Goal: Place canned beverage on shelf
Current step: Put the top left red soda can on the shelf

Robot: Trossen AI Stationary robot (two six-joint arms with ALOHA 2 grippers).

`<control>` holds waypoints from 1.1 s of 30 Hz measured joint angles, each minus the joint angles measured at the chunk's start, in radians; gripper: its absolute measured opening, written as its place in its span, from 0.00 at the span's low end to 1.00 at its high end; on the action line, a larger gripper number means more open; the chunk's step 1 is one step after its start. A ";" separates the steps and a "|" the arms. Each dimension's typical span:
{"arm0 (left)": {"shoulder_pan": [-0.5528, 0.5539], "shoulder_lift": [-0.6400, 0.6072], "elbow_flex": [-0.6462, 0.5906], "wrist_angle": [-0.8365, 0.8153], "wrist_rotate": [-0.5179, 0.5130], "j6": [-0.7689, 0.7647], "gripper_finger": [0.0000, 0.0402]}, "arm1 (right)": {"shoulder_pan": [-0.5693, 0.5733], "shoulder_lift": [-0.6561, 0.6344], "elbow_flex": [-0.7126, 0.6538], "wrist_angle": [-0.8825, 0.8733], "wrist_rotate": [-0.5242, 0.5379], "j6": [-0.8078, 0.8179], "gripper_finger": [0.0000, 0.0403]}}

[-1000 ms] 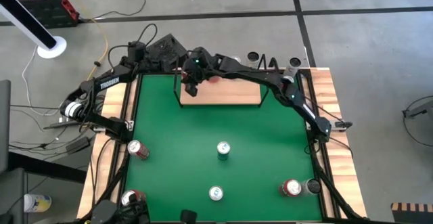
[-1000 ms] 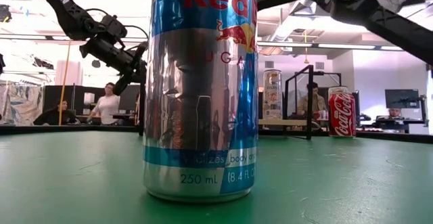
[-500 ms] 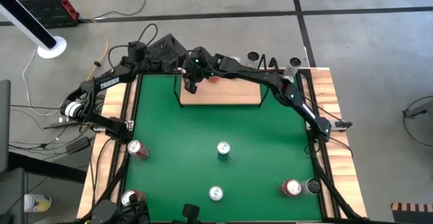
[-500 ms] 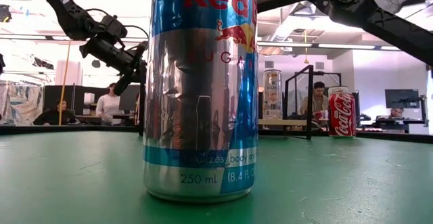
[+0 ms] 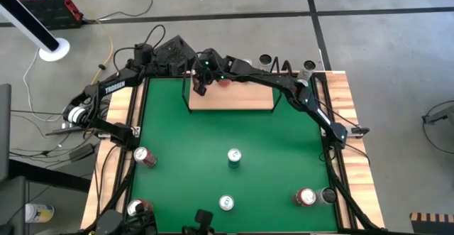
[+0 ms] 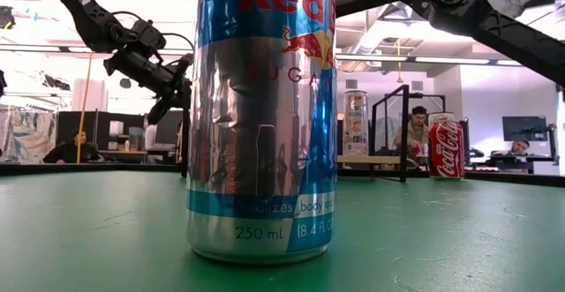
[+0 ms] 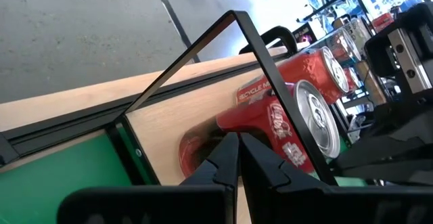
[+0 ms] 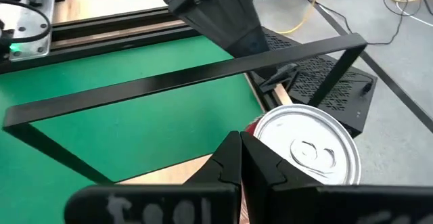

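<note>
Hovering over the shelf's (image 5: 234, 97) far left corner, the right gripper (image 8: 238, 158) is sitting pinched shut, empty, just beside a red can (image 8: 308, 145) standing there. The left gripper (image 7: 235, 158), also shut, is pointing at it. A careless withdrawal risks toppling the can.

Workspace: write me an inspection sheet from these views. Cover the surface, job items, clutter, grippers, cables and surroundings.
Surface: green table edged with light-wood strips; no spills seen.
Job's things: shelf lies at the far middle of the table; a Coca-Cola can stands on its left end.
Clutter: loose cans stand on the green, among them a Red Bull can and a red can.
Grippers: left gripper shut, empty, beside the shelf's left wire frame; right gripper shut, empty, over the shelf next to the Coca-Cola can.
Cables: cables lie loose on the floor left of the table.
Surroundings: people sit at desks behind the table.
</note>
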 joint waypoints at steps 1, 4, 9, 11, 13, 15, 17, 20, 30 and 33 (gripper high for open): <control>0.000 0.000 0.000 0.000 0.000 0.000 0.00 | 0.000 0.000 0.000 0.000 0.009 0.001 0.06; 0.000 0.000 0.000 0.000 0.000 -0.001 0.00 | -0.004 0.000 0.000 0.004 0.018 0.023 0.06; 0.000 0.000 0.000 0.000 0.001 0.000 0.00 | -0.012 0.000 0.000 0.012 0.044 0.056 0.06; 0.000 0.000 0.000 0.000 0.002 0.000 0.00 | -0.015 0.000 0.000 0.016 0.058 0.057 0.06; 0.000 0.000 0.000 0.000 0.008 0.000 0.00 | -0.018 0.000 -0.001 0.016 0.070 0.064 0.06; 0.000 0.000 0.000 0.000 0.014 0.000 0.00 | -0.021 0.000 -0.001 0.016 0.070 0.077 0.06; 0.000 0.000 0.000 -0.001 0.018 0.000 0.00 | -0.025 0.000 -0.001 0.016 0.069 0.079 0.06; 0.000 0.000 0.000 -0.001 0.020 0.000 0.00 | -0.021 -0.001 -0.001 0.017 0.066 0.075 0.06; 0.000 0.000 0.000 0.000 0.022 0.008 0.00 | -0.013 -0.208 -0.001 -0.056 -0.105 0.070 0.06; 0.000 0.000 0.000 0.000 0.024 0.007 0.00 | -0.036 -0.300 -0.002 -0.127 -0.137 0.037 0.06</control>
